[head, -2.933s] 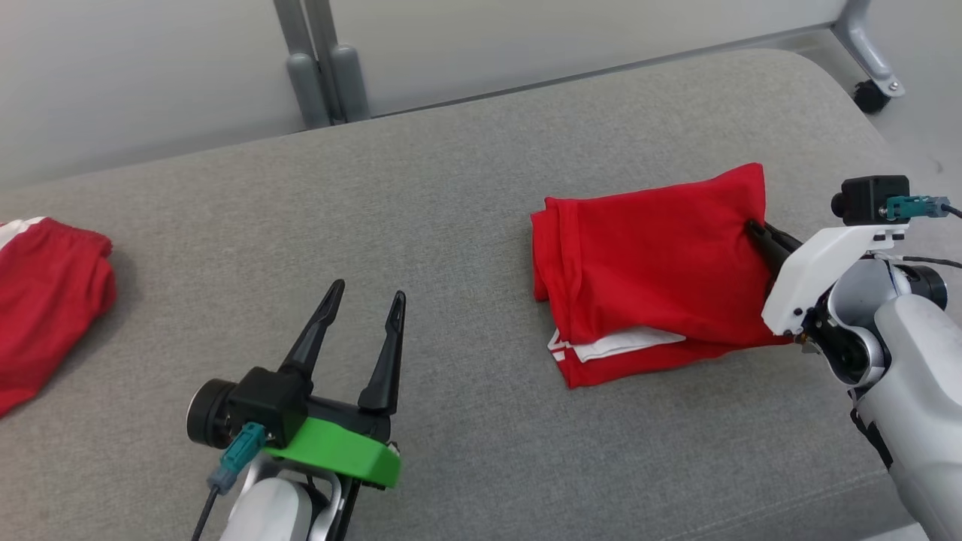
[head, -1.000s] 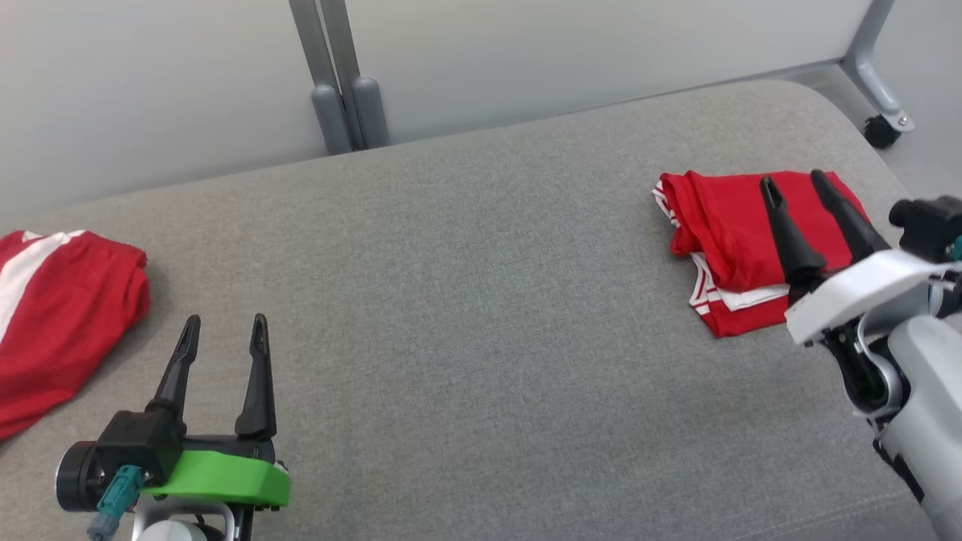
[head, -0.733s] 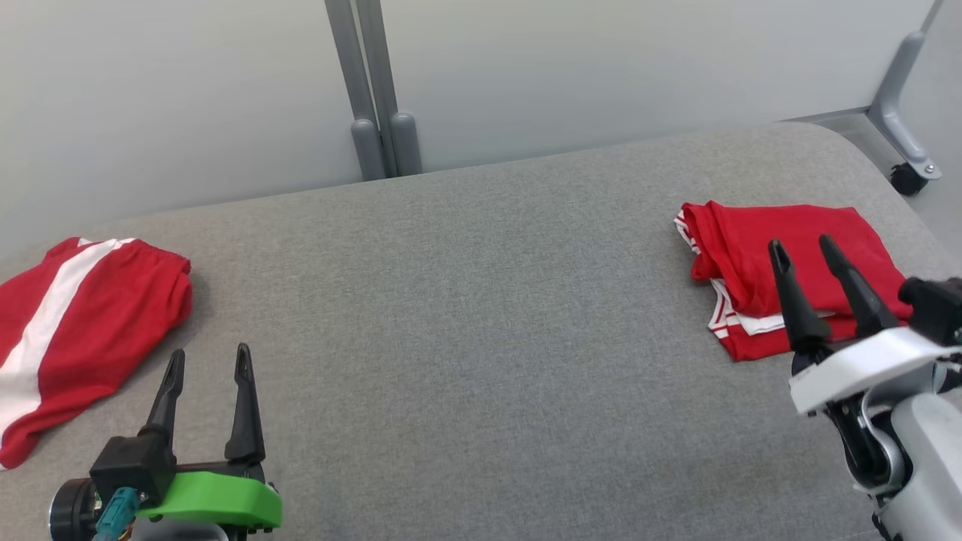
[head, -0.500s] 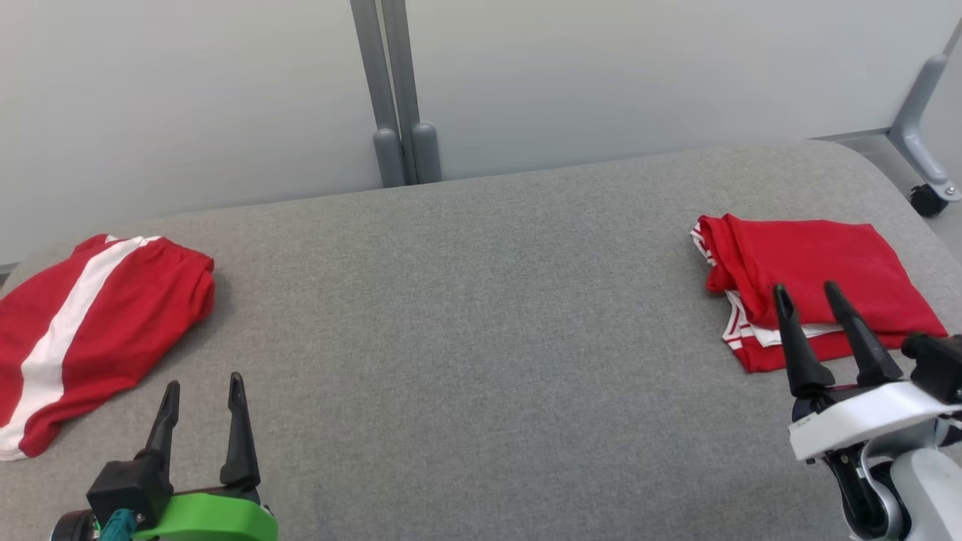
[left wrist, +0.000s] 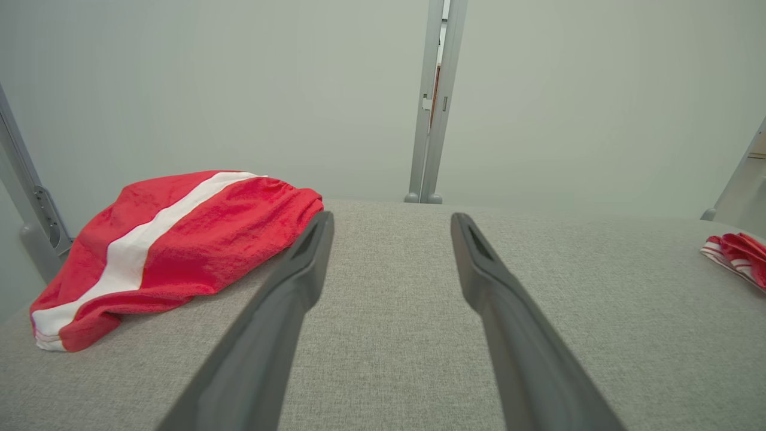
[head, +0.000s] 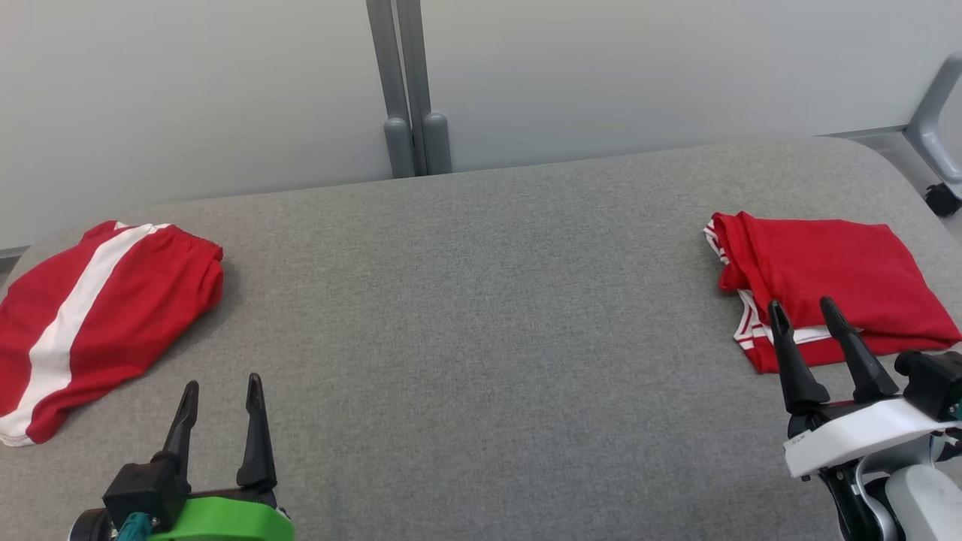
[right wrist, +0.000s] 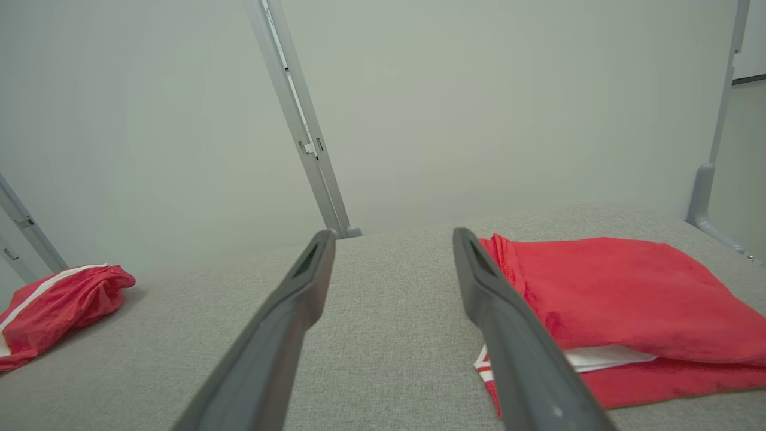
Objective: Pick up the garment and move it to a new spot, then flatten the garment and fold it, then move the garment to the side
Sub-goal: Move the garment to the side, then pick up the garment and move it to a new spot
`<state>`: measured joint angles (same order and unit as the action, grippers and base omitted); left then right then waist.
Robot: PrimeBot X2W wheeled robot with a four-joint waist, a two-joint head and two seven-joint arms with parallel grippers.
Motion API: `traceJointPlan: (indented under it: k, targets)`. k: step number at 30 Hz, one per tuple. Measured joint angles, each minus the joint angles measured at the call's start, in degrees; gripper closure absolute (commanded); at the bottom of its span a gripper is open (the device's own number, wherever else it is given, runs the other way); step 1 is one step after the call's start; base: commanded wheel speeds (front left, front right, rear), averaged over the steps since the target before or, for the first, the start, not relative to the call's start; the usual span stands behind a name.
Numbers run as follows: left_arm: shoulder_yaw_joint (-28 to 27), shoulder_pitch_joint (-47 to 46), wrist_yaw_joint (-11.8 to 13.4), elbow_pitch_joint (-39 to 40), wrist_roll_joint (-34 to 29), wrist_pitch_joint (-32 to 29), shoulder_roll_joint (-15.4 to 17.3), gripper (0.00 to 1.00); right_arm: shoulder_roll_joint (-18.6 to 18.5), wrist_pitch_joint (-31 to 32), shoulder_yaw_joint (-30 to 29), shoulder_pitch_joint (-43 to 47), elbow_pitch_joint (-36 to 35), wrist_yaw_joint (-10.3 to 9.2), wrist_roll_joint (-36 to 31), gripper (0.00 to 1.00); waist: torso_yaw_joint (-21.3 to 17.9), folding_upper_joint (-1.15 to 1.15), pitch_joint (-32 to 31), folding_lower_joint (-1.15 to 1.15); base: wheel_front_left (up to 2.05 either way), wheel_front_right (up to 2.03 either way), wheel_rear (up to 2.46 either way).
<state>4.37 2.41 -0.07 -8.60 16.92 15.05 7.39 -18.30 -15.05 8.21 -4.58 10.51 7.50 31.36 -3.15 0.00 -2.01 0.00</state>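
Nearest, at the lower left, the left gripper (head: 223, 382): fingers spread wide, nothing between them, pointing away over the bare gray cushion (head: 481, 315). At the lower right, the right gripper (head: 800, 304): fingers likewise apart and empty, tips just at the near edge of the folded red garment (head: 827, 259), clamped on none of it. Just beyond those tips, near the cushion's right end, that folded garment, lying flat, red layers stacked, a white-trimmed layer peeking out along the near and left edges. Well apart, at the cushion's left end, a second red garment (head: 113, 293) with a broad white stripe, loosely rumpled. Farther back, behind the cushion's rear edge, two gray posts (head: 409, 113) side by side against a pale wall (head: 188, 98); at the far right, a gray leg with a black wheel (head: 943, 199).
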Motion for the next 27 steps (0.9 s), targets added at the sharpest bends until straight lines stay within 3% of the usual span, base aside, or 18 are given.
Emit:
traceJointPlan:
  k: [14,27]
  targets:
    - [-1.41,-0.96,-2.46,-0.79,-3.03,0.01,-1.29,0.00,0.29,-0.01,0.40,-0.10,0.92,0.01,-1.26,0.00,3.15,0.00,-0.09,0.00,0.00,0.00,0.00]
    - [-3.75,-1.28,-0.69,-1.85,-3.43,-0.47,-0.21,0.00,2.83,0.00,2.74,-0.31,1.31,0.01,-1.86,0.00,14.80,0.00,-0.31,0.00,0.00,0.00,0.00]
